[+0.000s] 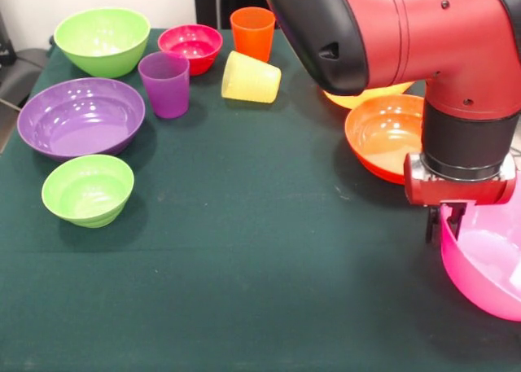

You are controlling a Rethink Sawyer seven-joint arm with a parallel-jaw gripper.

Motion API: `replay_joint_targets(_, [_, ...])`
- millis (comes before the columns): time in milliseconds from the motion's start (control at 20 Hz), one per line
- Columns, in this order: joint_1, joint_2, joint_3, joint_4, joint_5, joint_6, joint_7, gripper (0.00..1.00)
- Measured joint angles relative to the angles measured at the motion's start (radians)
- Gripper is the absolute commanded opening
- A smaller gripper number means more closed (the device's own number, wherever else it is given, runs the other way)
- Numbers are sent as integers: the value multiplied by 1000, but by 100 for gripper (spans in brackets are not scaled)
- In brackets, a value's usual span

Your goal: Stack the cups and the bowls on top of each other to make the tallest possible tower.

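Gripping the left rim of the large pink bowl (488,266), the pincer (445,219) had its dark fingers closed narrowly over the bowl's edge, at the table's (260,291) right side. That bowl sat tilted, its mouth turned up and toward the right. Just behind the pincer sat the orange-red bowl (383,136), upright, with a yellow-orange bowl (358,99) half hidden beyond it. Well apart, on the left, the purple cup (165,83) and orange cup (253,32) stood upright; the yellow cup (250,77) lay on its side just in front of the orange cup, long axis level, mouth toward the right
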Motion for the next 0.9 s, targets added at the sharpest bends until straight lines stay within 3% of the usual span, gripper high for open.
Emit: replay_joint_targets(900, [-100,-13,0,1,0,0,0,0])
